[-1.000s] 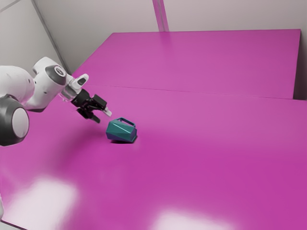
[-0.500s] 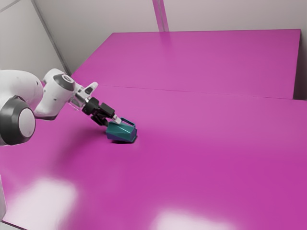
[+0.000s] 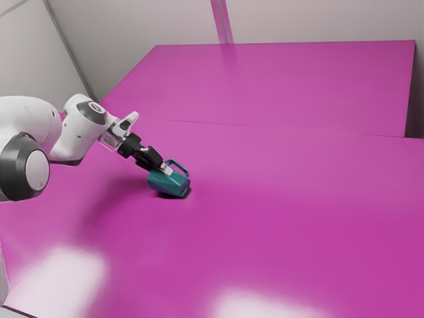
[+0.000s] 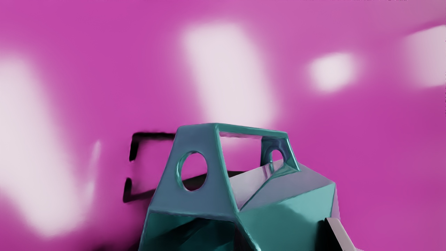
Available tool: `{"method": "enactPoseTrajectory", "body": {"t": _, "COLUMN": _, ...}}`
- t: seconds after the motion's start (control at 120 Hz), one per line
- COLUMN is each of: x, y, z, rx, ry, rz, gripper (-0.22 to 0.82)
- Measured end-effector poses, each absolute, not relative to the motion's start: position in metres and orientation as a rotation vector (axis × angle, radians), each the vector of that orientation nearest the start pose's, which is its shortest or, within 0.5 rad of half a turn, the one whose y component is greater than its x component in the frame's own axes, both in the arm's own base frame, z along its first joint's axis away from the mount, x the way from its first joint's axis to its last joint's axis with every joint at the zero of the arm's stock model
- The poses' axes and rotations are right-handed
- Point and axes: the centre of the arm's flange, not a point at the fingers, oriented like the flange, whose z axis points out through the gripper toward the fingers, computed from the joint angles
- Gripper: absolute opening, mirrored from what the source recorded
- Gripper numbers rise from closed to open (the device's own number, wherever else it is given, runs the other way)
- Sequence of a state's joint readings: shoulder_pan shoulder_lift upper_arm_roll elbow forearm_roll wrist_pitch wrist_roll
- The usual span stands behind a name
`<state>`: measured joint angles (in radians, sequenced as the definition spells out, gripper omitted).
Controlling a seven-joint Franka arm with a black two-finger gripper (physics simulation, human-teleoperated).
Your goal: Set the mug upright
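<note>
Teal and faceted, the mug [image 3: 171, 186] lies tipped on its side on the magenta table [image 3: 285, 218], left of centre in the exterior view, its handle [image 3: 179, 165] uppermost. The gripper [image 3: 165, 170] reaches down to it from the exterior view's left, its end against the mug's upper side; whether it is released or has a grasp, I cannot tell.

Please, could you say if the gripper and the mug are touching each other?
Yes. In the exterior view, the gripper overlaps the mug; in the wrist view, its finger is against the mug's side.
</note>
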<state>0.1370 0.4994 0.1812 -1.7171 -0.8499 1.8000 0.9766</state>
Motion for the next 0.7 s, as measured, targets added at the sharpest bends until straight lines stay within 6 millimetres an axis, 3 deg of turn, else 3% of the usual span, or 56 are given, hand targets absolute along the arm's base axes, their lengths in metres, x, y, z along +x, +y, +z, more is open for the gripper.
{"method": "enactPoseTrajectory", "body": {"t": 0.233, "x": 0.631, "y": 0.107, "z": 0.305, "rx": 2.324, "ry": -0.376, "rz": 0.169, "gripper": -0.08}}
{"method": "enactPoseTrajectory", "body": {"t": 0.308, "x": 0.632, "y": 0.096, "z": 0.314, "rx": 2.319, "ry": -0.393, "rz": 0.176, "gripper": -0.13}}
{"method": "enactPoseTrajectory", "body": {"t": 0.7, "x": 0.632, "y": 0.048, "z": 0.371, "rx": 2.403, "ry": -0.548, "rz": 0.164, "gripper": -0.16}}
